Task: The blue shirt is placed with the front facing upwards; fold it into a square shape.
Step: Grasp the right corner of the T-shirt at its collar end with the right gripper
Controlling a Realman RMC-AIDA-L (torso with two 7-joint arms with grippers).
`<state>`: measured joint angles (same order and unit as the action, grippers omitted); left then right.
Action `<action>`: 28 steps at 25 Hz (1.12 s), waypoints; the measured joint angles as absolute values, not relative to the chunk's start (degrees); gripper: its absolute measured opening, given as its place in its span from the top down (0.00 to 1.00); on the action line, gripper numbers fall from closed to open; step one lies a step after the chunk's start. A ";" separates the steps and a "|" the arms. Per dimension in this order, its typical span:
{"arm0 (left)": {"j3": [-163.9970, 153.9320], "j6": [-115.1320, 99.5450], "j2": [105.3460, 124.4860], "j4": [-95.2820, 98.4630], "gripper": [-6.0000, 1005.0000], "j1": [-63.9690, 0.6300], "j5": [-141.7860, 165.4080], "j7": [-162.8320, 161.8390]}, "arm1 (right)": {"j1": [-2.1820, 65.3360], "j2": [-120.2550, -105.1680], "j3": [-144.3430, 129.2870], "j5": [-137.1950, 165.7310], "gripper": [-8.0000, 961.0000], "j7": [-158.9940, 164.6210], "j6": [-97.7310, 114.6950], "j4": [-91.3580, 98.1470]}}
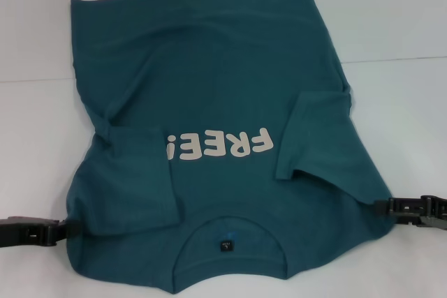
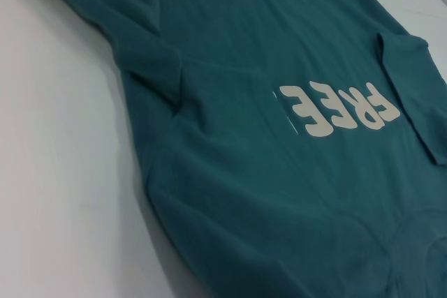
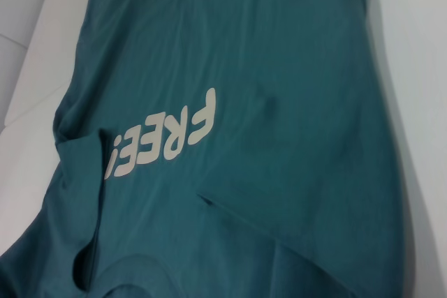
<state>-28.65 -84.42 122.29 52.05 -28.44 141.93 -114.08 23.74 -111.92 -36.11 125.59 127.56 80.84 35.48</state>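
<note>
1. The left end effector (image 1: 59, 228) sits low at the near left edge of the blue shirt (image 1: 223, 88), by the shoulder; it is closed, pinching cloth.
2. The right end effector (image 1: 383, 207) mirrors it at the near right shoulder edge, its tip touching the fabric; whether it is spread or pinching is not clear.
3. Between the two end effectors lies the collar (image 1: 227, 242) with its small dark tag, nearest the robot, so the shirt lies front up with its neck towards the body.
4. Just beyond them, both sleeves are already turned inward: the left sleeve (image 1: 136, 172) reaches the end of the white lettering (image 1: 220, 146), and the right sleeve (image 1: 311, 130) lies beside its start.
5. Farther out, the body and hem stretch away unfolded, so I judge the sleeve folds done and the lengthwise folds left.
6. The white table (image 1: 398, 19) surrounds the shirt; nothing on it blocks either end effector.
</note>
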 joint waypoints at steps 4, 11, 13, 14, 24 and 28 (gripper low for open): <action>-28.65 -84.39 122.15 51.90 0.99 -28.47 141.93 -114.07 | 23.80 -111.95 -36.14 125.74 0.19 127.63 81.09 35.50; -28.65 -84.20 122.20 51.84 0.99 -28.65 141.93 -113.98 | 24.02 -112.00 -35.66 125.43 0.19 127.20 81.76 35.60; -28.64 -84.19 122.24 51.79 0.99 -28.74 141.93 -113.96 | 24.53 -112.27 -35.66 125.31 0.19 126.93 82.18 35.60; -28.65 -84.19 122.27 51.77 0.99 -28.76 141.93 -113.94 | 24.86 -112.49 -35.66 125.23 0.19 126.66 82.47 35.60; -28.64 -84.12 122.42 51.48 0.99 -28.74 141.93 -113.74 | 25.97 -113.02 -35.59 124.62 0.19 125.03 83.30 35.60; -28.65 -83.72 122.30 50.51 0.99 -28.79 141.93 -113.60 | 24.59 -112.26 -34.68 124.62 0.19 125.15 82.96 35.60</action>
